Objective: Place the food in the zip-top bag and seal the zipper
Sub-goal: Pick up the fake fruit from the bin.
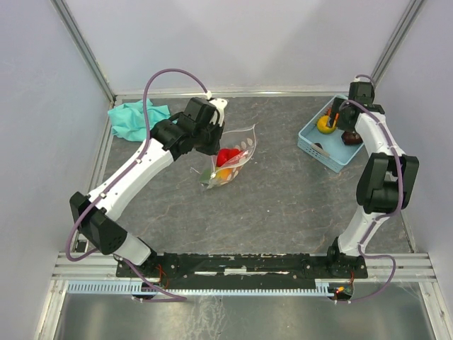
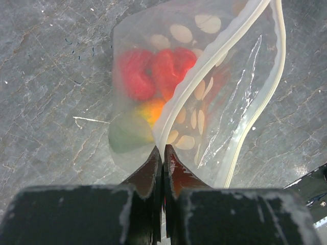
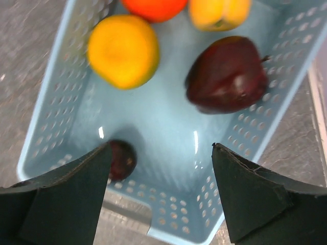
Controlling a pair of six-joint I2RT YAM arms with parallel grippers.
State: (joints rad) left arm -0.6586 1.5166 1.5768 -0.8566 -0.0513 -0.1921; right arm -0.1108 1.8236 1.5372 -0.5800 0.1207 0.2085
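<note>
The zip-top bag (image 1: 233,157) lies mid-table with its mouth open. It holds red (image 2: 153,71), orange (image 2: 153,109) and green (image 2: 127,133) toy fruits. My left gripper (image 2: 163,149) is shut on the bag's mouth edge, on the whitish zipper strip (image 2: 214,61); in the top view it (image 1: 214,144) sits at the bag's left side. No slider shows. My right gripper (image 3: 161,153) is open and empty above the basket (image 3: 153,122), over a small maroon fruit (image 3: 121,159). A yellow-orange fruit (image 3: 122,51), a dark maroon apple (image 3: 227,74), an orange fruit (image 3: 153,6) and a yellow one (image 3: 219,11) lie there.
The light-blue perforated basket (image 1: 311,142) stands at the back right, near the right wall. A teal cloth (image 1: 131,119) lies bunched at the back left corner. White walls with metal rails enclose the dark stone tabletop (image 1: 283,205).
</note>
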